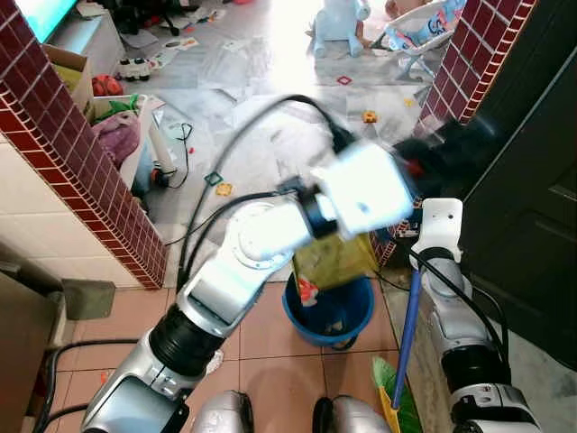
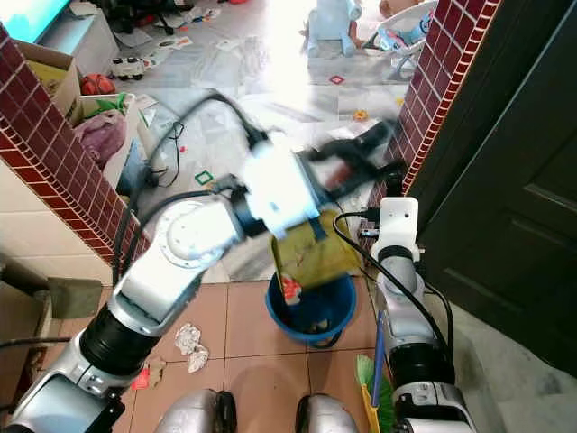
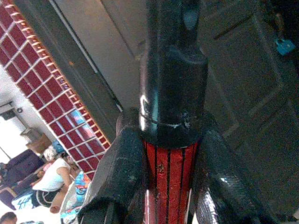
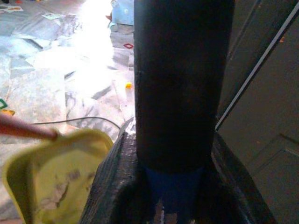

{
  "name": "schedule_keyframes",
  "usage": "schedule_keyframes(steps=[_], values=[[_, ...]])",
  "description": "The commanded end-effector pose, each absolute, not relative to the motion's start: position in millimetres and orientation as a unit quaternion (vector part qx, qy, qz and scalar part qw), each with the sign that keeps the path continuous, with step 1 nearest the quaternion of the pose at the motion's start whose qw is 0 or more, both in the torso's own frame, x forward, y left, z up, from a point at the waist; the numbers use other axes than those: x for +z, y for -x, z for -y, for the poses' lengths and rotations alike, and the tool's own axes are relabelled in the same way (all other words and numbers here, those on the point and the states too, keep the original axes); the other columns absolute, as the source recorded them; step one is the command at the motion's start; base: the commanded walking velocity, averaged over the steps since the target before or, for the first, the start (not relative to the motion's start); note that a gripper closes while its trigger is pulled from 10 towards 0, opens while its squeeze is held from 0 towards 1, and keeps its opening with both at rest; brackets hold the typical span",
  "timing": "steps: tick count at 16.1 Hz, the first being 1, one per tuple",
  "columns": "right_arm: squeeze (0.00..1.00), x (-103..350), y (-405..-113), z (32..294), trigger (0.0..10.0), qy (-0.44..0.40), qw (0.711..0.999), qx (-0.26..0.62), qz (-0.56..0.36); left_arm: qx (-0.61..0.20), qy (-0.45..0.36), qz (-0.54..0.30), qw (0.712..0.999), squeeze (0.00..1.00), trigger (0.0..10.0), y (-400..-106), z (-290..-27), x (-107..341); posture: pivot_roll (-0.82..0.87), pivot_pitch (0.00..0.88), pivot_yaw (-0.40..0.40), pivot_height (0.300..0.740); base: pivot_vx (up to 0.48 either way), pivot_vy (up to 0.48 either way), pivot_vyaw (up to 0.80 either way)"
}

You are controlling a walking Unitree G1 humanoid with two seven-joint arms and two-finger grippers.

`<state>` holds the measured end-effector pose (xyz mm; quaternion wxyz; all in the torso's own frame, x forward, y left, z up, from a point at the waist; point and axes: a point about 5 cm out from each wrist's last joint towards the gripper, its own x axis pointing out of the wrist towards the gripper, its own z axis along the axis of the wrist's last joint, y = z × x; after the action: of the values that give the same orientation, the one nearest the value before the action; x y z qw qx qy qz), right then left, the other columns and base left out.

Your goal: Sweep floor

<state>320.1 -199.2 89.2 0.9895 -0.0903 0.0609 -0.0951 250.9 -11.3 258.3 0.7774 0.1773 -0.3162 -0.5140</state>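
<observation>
Overhead, left tool clamps dustpan above bucket; right tool clamps broom.

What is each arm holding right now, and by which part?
Left gripper: the yellow dustpan, by its red-and-black handle, tipped over the blue bucket. Right gripper: the broom, by its blue-and-black pole.

Both eye views are looking steeply down from the head, sharing the blue bucket, the tiled floor and the dark door. The left wrist view is peering up close along a red-and-black handle. The right wrist view is hugging a dark pole above the yellow dustpan.
</observation>
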Motion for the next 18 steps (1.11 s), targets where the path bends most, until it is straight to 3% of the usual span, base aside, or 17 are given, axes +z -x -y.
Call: schedule_keyframes(steps=[1,5,9,12,15,18], values=[[0.00,98,-325,198,10.0,0.089,0.991,-0.093,-0.037,-0.507,-0.192,0.335,0.770,0.00,10.0,-247,9,269,-0.03,0.094,0.029,0.740,0.000,0.000,0.00],[0.00,97,-325,198,10.0,0.089,0.991,-0.091,-0.038,-0.478,-0.158,0.324,0.801,0.00,10.0,-257,-1,274,-0.03,0.095,0.028,0.740,0.000,0.000,0.00],[0.00,96,-325,197,10.0,0.089,0.991,-0.089,-0.040,-0.381,-0.107,0.348,0.850,0.00,10.0,-279,-25,302,-0.03,0.093,0.026,0.740,0.000,0.000,0.00],[0.00,95,-327,197,10.0,0.090,0.991,-0.085,-0.040,-0.385,-0.144,0.366,0.835,0.00,10.0,-278,-27,306,-0.03,0.091,0.023,0.740,0.000,0.000,0.00],[0.00,95,-327,196,10.0,0.090,0.992,-0.084,-0.040,-0.371,-0.086,0.337,0.861,0.00,10.0,-281,-27,297,-0.03,0.089,0.024,0.740,0.000,0.000,0.00],[0.00,94,-327,196,10.0,0.089,0.992,-0.083,-0.041,-0.293,-0.059,0.386,0.873,0.00,10.0,-291,-47,323,-0.03,0.089,0.023,0.740,0.000,0.000,0.00]])
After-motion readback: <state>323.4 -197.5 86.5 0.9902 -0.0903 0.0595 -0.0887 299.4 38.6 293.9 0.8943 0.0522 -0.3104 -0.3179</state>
